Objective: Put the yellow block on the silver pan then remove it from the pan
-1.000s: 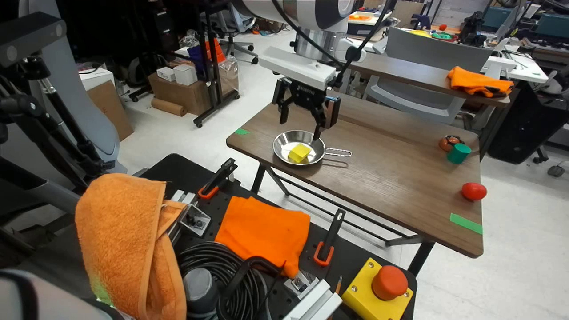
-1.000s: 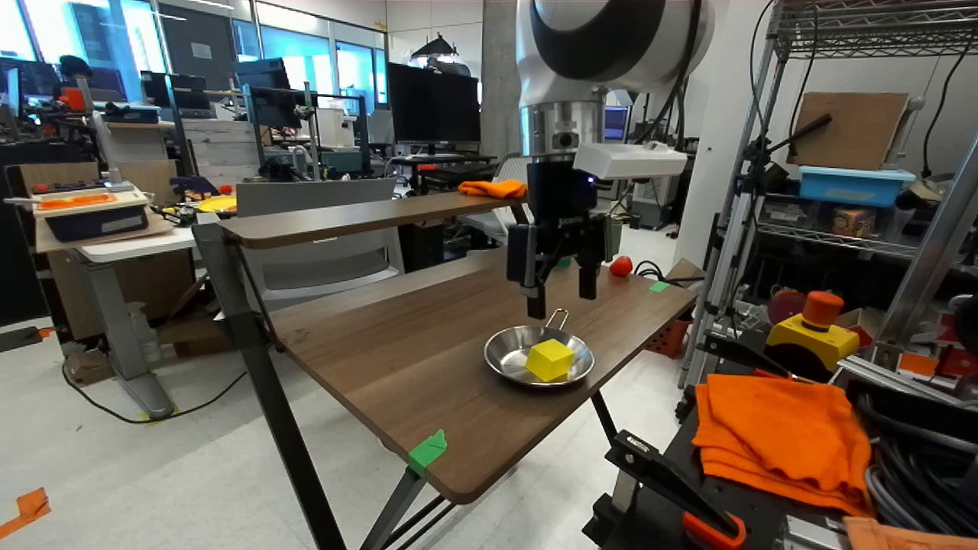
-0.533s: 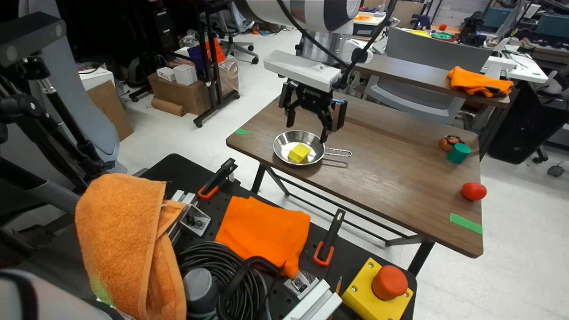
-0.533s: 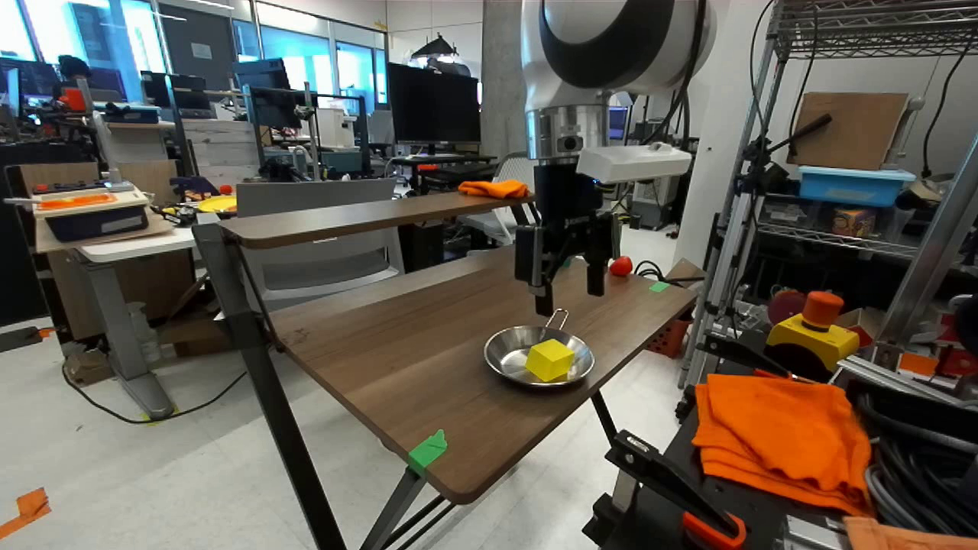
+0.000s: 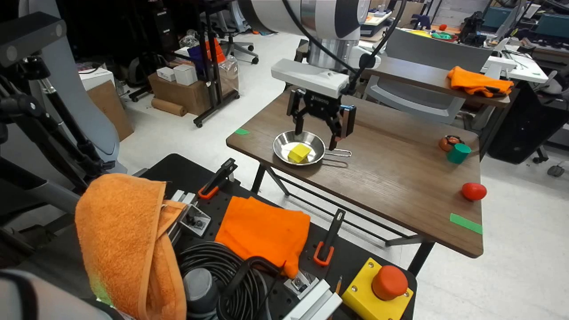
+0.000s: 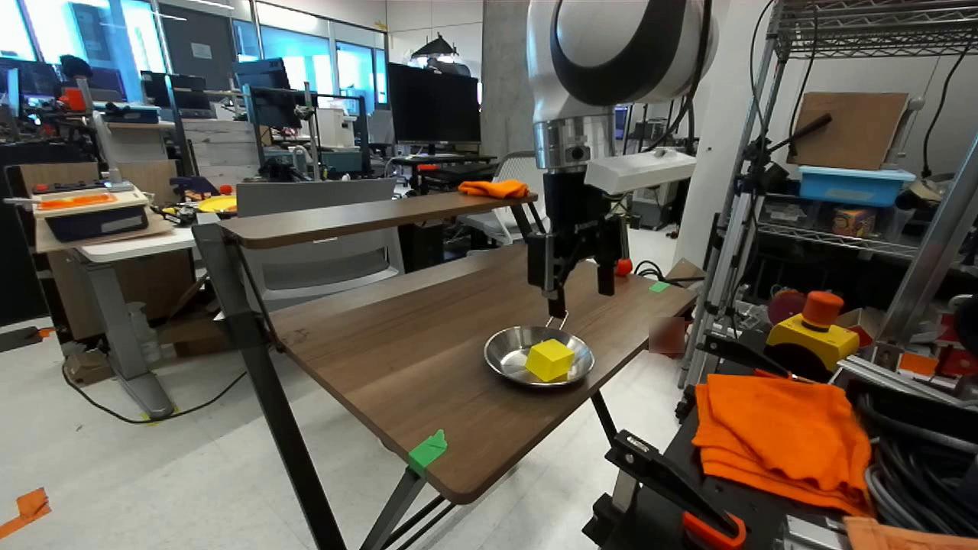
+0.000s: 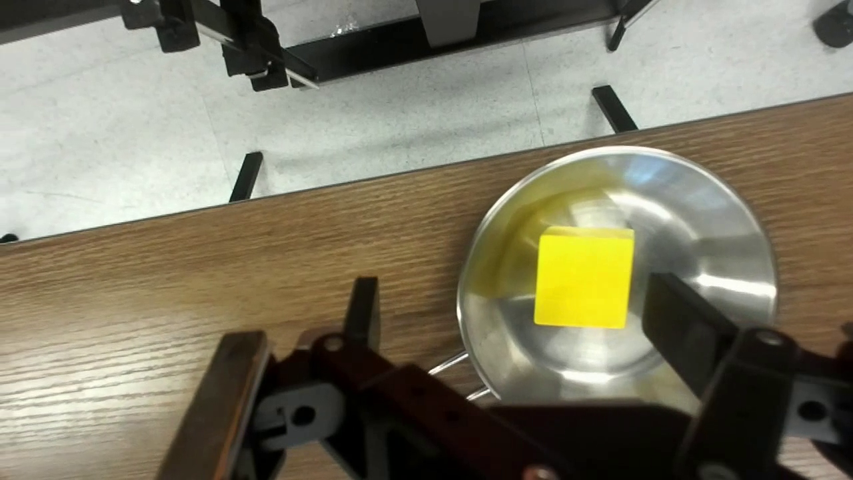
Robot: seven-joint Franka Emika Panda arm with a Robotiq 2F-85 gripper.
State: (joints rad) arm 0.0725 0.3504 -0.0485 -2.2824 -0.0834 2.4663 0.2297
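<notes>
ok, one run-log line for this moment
gripper: open, holding nothing | yellow block: in silver pan | silver pan: on table | removal: not yet done

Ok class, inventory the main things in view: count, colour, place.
table: 1, brown, beside bench
pan: 1, silver, on table
block: 1, yellow, in pan
cylinder: 1, green, on table
round thing: 1, red, on table
unclear thing: 1, orange-brown, beside cylinder
tape strips: 2, green, on table
clamps: 2, black and orange, on bench
button box: 1, yellow and red, on bench
cloths: 3, orange, on shelf, on bench, near bench
arm: 1, white and black, above table
hand: 1, black, above table, open
</notes>
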